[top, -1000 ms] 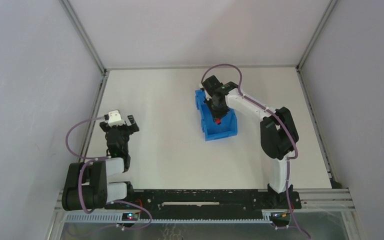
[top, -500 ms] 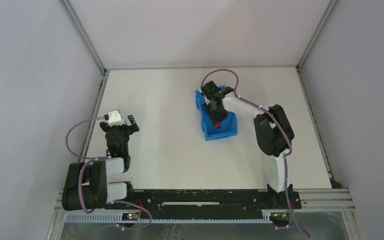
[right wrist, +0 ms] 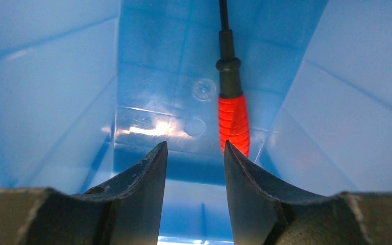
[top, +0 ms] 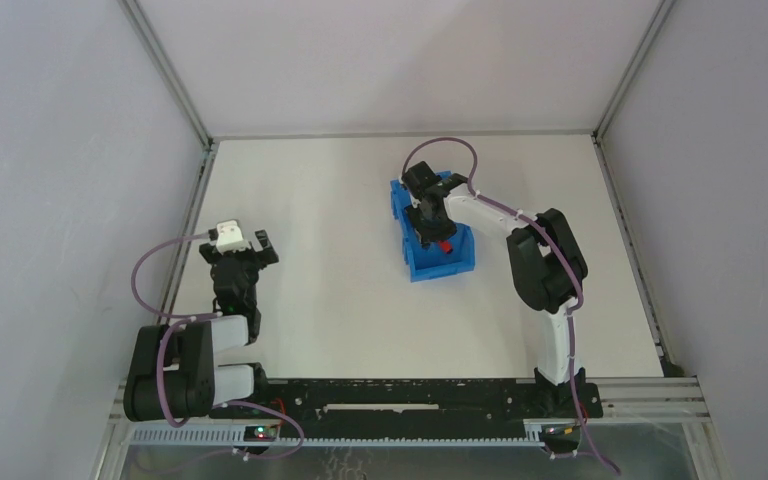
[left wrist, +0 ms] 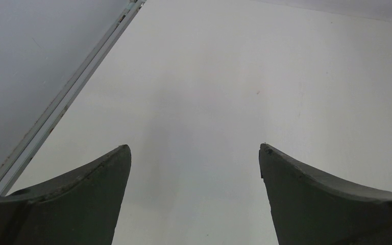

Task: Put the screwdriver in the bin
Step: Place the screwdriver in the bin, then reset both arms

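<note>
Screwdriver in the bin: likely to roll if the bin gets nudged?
Probably rolls: the screwdriver has a round ribbed handle and lies loose on the glossy floor of the bin. It looks stiff and light; the tall walls should contain it.

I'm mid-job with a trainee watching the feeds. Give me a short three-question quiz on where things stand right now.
1. True or false: the small red-handled screwdriver with a thin black shaft is clamped between the right pincer's fingers.
2. The right pincer is: A) beside the blue plastic rectangular bin B) down inside it C) behind it.
3. Fill in: the left pincer is ___, with only the white table beneath it.
Key: 1 false, the screwdriver lies free on the bin's floor, beside the fingers. 2 B. 3 open.
</note>
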